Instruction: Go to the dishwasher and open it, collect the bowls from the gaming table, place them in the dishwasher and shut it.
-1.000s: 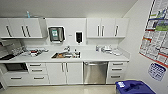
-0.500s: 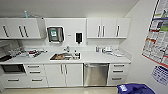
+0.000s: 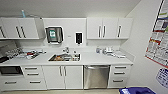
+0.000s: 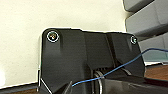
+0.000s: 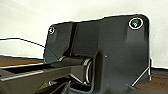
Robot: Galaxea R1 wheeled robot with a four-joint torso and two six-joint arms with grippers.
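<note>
The dishwasher (image 3: 96, 77) is a steel-grey front with a bar handle along its top, set under the white counter right of the sink, straight ahead of me. Its door is shut. The bowls and the gaming table are out of view. In the left wrist view, the arm's dark plate (image 4: 87, 62) and a blue cable stand over a pale floor. The right wrist view has its dark plate (image 5: 110, 55) over a pale floor, with brown at the lower edge.
White doors (image 3: 63, 77) and drawers (image 3: 120, 76) flank the dishwasher. A sink (image 3: 64, 57) holds dishes, and clutter lies on the counter's left. A dark oven (image 3: 10, 70) sits low left. A postered wall (image 3: 157, 47) closes the right; a blue bin (image 3: 136, 91) stands below it.
The kitchen unit looks slightly larger and lower in the head view, so the camera has moved a little closer. Nothing in the scene itself has moved.
</note>
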